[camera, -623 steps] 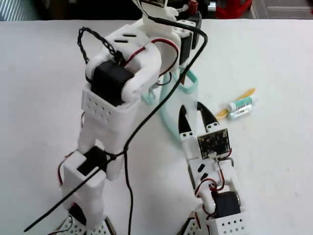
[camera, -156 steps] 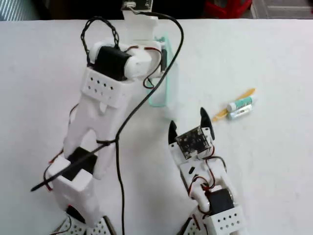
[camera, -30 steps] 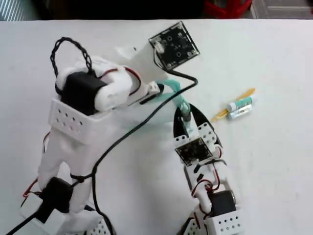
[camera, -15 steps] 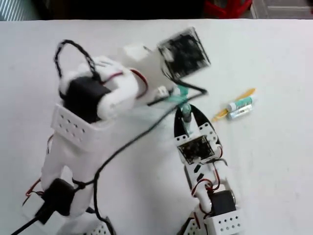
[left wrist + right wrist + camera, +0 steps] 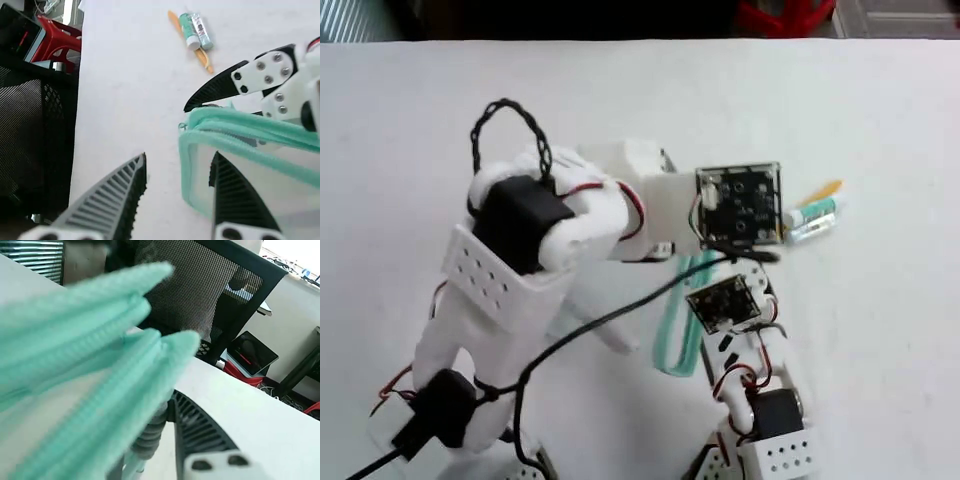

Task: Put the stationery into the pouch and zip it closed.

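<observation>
1. The stationery [image 5: 194, 31], an orange stick with two short tubes lying against it, sits on the bare table [image 5: 130, 75], well apart from the pouch [image 5: 250, 160] and not yet in it.
2. The left gripper [image 5: 180, 157] has its jaws spread wide. One jaw hangs over the pouch's clear face and the other over the table just beside the green end seam, so they straddle that edge without gripping it.
3. The right gripper [image 5: 212, 97] is at the pouch's long green rim, and we judge its jaws to be pinching that rim. In its own wrist view the two green lips sit right against one jaw and look slightly parted.
4. From the left jaws, the stationery lies straight ahead, past the pouch and past the right gripper's black finger.
5. In the high view the stationery [image 5: 810, 215] is just beside the left arm's wrist, so we take the left arm as the nearer and freer one.
6. The long axes of the pieces run roughly across the line between the left jaws, so we expect little wrist turn is needed.
</observation>
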Controlling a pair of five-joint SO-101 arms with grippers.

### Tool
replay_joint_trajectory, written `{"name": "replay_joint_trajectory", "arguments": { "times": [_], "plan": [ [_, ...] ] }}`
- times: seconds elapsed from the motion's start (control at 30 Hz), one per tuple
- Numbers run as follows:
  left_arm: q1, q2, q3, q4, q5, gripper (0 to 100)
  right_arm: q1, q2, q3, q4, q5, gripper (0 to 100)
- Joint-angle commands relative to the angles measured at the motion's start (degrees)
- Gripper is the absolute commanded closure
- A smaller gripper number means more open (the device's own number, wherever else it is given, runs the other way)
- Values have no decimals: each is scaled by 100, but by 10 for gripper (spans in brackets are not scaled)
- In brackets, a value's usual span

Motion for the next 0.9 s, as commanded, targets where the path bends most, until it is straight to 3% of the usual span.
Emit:
{"name": "replay_joint_trajectory", "arguments": {
  "times": [0.0,0.13,0.3,0.43,0.53,0.67,0.87],
  "plan": [
    [-330,-145,-158,-158,-35,785,48,-40,18,13,-62,979],
    [-558,-198,-246,-695,668,785,101,-40,-114,48,-475,980],
    [-927,-690,-1073,149,1178,786,391,-48,-378,418,-862,980],
    [-1024,-2035,-782,97,1371,786,207,-40,-440,479,-958,980],
    [-655,-3090,501,88,879,784,-22,-40,-668,673,-1204,980],
    [-602,-4409,2998,-211,809,786,-92,-31,-905,857,-1477,980],
    [-611,-7213,6532,-2084,1495,783,-92,22,-1125,963,-1582,981]
  ]
}}
